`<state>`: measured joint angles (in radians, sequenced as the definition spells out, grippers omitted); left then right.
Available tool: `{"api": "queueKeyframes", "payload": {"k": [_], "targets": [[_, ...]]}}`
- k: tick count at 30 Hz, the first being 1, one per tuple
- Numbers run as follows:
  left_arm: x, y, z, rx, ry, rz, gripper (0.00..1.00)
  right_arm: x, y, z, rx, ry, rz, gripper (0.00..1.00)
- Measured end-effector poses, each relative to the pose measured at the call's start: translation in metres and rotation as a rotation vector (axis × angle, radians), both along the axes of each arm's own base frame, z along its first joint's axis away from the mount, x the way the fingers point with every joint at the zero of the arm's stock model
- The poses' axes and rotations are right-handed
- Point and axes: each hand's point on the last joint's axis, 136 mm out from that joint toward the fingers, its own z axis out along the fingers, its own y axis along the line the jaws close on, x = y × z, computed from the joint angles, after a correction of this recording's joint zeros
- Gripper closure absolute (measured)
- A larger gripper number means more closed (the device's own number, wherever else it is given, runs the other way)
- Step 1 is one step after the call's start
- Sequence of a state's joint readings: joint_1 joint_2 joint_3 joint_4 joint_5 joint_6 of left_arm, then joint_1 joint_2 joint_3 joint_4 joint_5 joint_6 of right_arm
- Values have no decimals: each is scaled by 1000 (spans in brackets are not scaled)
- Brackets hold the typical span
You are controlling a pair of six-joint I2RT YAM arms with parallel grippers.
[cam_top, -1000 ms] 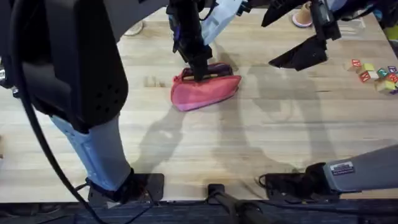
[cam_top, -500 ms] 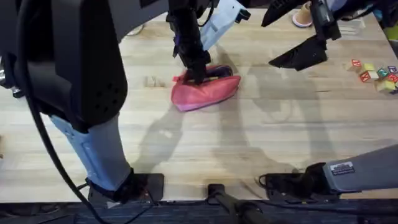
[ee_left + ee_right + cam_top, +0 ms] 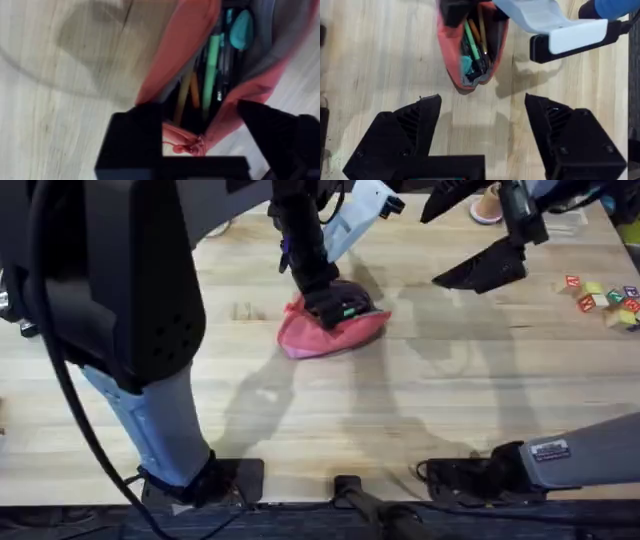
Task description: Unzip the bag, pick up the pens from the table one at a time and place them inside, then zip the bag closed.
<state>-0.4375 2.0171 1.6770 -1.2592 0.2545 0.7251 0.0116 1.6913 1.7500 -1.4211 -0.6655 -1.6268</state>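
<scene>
The bag lies on the table, a little beyond the table's middle, and its mouth gapes open along the top. The left gripper is down on the bag's upper edge, near the end of the bag closest to the left side of the table. In the left wrist view its two black fingers stand apart, one on either side of the bag's near end, with the coral fabric and a small pink zipper pull between them; whether the fingers actually press the fabric cannot be told.

Inside the open bag lie at least three pens: the green pen runs lengthwise along the middle, and an orange and a tan-yellow one sit just beside it, toward the fabric wall. A teal rounded object rests at the far end of the bag, beyond the pens.

The right gripper hangs above the table, well apart from the bag, off toward the right side. Its fingers are spread wide and hold nothing. From the right wrist view the bag lies beyond the fingertips, its rounded end toward them, with the green pen and the orange one visible inside. Some coloured blocks sit near the table's right edge, far from the bag.
</scene>
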Motion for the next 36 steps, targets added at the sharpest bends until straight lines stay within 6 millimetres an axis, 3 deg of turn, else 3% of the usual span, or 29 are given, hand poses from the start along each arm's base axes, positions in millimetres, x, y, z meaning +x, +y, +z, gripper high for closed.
{"api": "queueKeyframes", "payload": {"k": [3, 17, 23, 29, 36], "targets": [[-2, -1, 0, -3, 6, -3, 8, 1, 0, 0, 0, -4, 0, 5], [-14, 4, 6, 0, 49, -6, 6, 1, 0, 0, 0, -6, 0, 6], [-12, 12, 43, -47, -33, 18, 6, 1, 2, 0, 0, -6, 5, 5], [-15, 37, 87, -82, -122, 79, 5, -1, 7, 0, 1, -6, 22, 5], [-24, 60, 121, -111, -185, 125, 5, -2, 8, 0, 1, -6, 25, 5]]}}
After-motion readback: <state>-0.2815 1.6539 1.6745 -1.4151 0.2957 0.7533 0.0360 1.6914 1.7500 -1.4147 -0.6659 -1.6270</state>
